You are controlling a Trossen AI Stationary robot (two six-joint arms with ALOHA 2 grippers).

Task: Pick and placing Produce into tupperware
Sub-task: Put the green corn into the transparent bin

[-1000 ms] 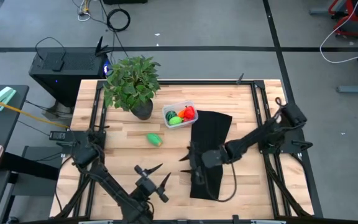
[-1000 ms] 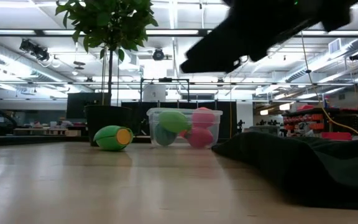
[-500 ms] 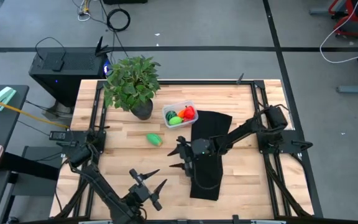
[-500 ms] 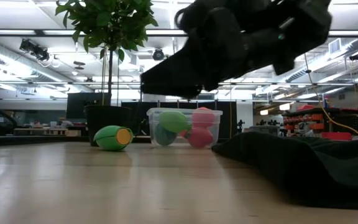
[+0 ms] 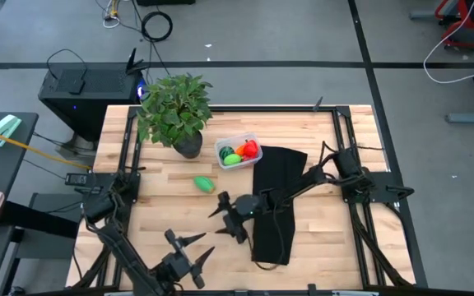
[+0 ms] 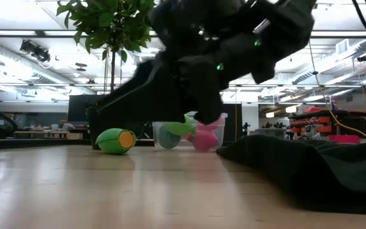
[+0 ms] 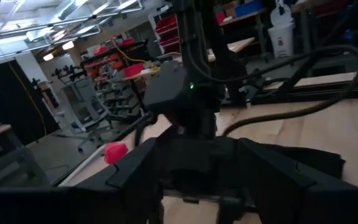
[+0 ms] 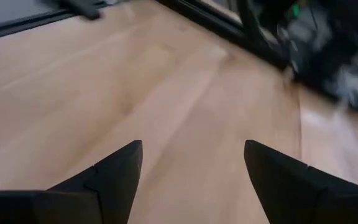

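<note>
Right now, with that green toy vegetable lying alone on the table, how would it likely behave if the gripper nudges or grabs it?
The green toy vegetable looks rounded and egg-shaped, lying on its side, so a nudge would probably roll it across the smooth table. It seems glossy, so the fingers may slip off its curved sides. Being small, it is likely light. The right gripper is open nearby.
</note>
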